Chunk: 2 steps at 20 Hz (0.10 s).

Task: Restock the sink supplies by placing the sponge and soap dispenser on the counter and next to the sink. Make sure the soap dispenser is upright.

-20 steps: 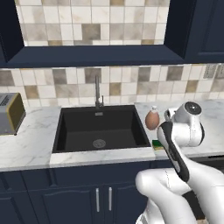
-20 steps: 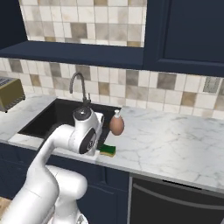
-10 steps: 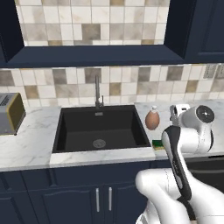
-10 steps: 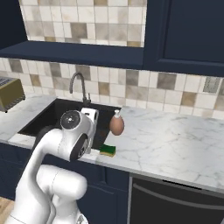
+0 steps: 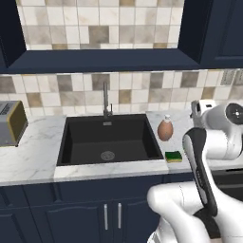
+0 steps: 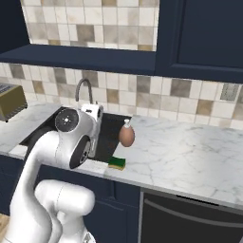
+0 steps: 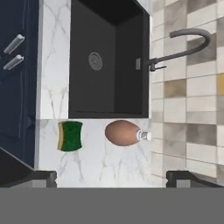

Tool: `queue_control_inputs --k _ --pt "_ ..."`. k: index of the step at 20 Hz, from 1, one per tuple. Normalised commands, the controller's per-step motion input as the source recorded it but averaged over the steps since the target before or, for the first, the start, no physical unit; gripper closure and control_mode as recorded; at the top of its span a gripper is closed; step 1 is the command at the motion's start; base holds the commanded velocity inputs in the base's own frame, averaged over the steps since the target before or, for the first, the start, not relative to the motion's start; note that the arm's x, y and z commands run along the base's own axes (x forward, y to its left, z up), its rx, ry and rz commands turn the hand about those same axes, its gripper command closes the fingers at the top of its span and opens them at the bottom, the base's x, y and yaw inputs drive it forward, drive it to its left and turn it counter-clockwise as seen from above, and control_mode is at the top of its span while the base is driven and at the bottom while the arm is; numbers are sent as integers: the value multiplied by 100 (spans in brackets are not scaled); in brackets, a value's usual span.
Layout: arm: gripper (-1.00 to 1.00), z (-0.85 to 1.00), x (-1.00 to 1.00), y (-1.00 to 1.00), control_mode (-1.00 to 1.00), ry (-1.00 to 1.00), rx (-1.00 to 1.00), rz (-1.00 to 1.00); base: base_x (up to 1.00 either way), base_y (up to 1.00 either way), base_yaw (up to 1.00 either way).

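Note:
The brownish-orange soap dispenser stands upright on the white marble counter, just right of the black sink. The green and yellow sponge lies flat in front of it, near the counter's front edge. My gripper is open and holds nothing. It hangs back from both items, which sit between its two dark fingertips in the hand view.
A thin metal faucet rises behind the sink. A toaster stands on the counter to the sink's left. Dark blue cabinet doors run below, and a dishwasher front sits under the right counter.
The arm has drawn back and to the right, away from the soap dispenser and sponge. Both items stay where they were. The gripper stays open.

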Motion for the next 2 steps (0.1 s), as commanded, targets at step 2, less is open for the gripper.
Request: queue_control_inputs --k 2 --pt "-100 53 -11 0 -100 -3 0 0 0 0 0"
